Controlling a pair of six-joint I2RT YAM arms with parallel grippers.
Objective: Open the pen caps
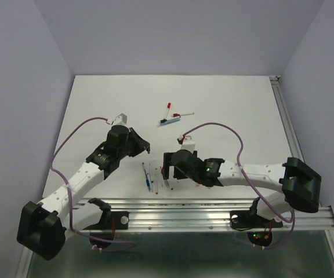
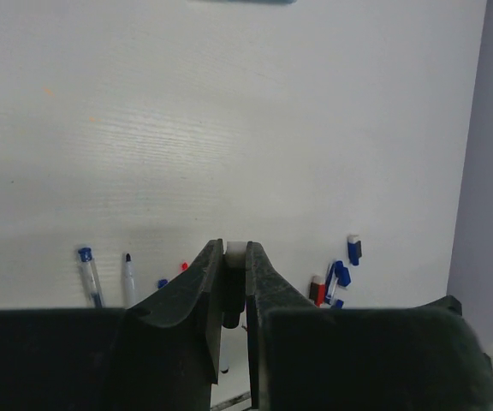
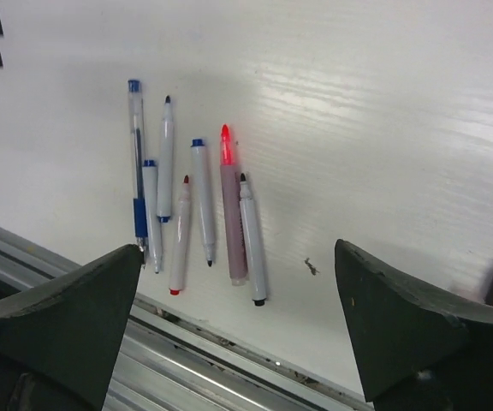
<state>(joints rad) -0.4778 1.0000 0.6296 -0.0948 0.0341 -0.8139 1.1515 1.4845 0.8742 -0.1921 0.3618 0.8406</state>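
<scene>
a flat white table [image 1: 109, 98] with a faint wood grain fills the middle of the scene, matte, with a soft bright sheen across it in the right wrist view. plain pale lavender-grey walls [image 1: 173, 35] close it in at the back and on both sides. a silver slotted aluminium rail [image 1: 184, 211] runs along the near edge, and a thinner aluminium strip [image 1: 287, 124] lines the right edge. below the rail lies a dark grey-green surface [image 1: 178, 260]. the light is even and diffuse.

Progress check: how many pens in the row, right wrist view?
7, side by side: clear pen, short blue-ended pen, dark-tipped pen, red-tipped pen, blue-tipped pen, pink marker, black-tipped pen. None hidden.
</scene>
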